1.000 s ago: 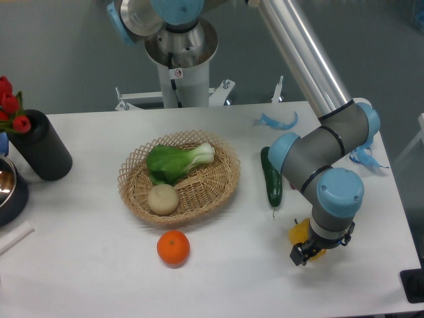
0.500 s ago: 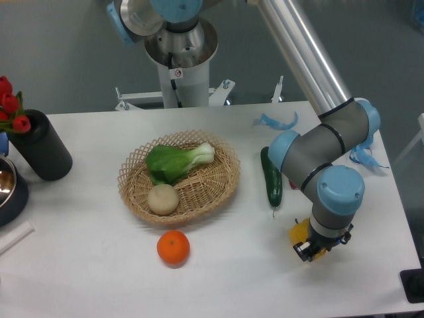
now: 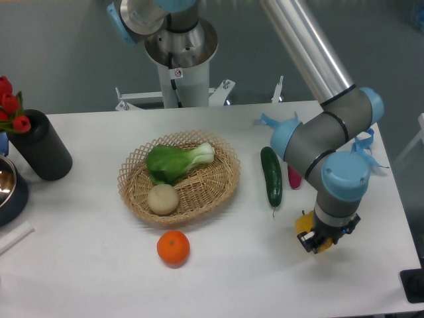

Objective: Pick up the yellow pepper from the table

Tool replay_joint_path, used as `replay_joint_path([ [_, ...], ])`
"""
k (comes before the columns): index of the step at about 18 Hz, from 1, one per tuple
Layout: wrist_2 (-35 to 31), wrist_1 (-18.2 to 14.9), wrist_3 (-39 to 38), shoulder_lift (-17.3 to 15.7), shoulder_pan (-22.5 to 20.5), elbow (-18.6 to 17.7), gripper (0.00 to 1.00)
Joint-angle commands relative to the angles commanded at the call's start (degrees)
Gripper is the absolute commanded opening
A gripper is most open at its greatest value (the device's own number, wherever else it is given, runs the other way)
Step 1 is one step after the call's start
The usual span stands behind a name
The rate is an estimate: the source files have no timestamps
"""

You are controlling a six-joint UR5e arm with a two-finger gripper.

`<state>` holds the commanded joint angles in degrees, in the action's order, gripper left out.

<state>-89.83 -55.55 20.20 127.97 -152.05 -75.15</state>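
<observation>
1. Here the yellow pepper (image 3: 309,225) is held just above the white worktop (image 3: 86,265) near its front right part, right under the arm's wrist, so only slivers of yellow show at the wrist's left edge and between the dark fingers.
2. The tool (image 3: 317,242) points straight down over the pepper, so the pepper hangs directly below and within its grip rather than off to a side; the move ahead turns on a vertical lift, not a sideways one.
3. The fingers look set on either side of the yellow body and pressed onto it.
4. The pepper's long axis cannot be read, as too little of it shows.
5. The cucumber (image 3: 271,176) lies just to the left and behind, lengthwise front to back, clear of the tool.
6. Against the earlier frames, the wrist and tool have shifted slightly right and turned, a pink thing (image 3: 293,177) beside the cucumber is now uncovered, and less yellow shows.
</observation>
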Motion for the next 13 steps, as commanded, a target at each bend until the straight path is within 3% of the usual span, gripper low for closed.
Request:
replay_joint_path([
  [6,2.03,-0.62,8.88,-3.42,-2.63,-1.49,0.14],
  [8,2.11,-0.88,17.04,-5.27,-3.78,-2.46,0.12],
  [13,1.50,-6.41,34.01,-7.56,-4.57,-2.37,0.14],
])
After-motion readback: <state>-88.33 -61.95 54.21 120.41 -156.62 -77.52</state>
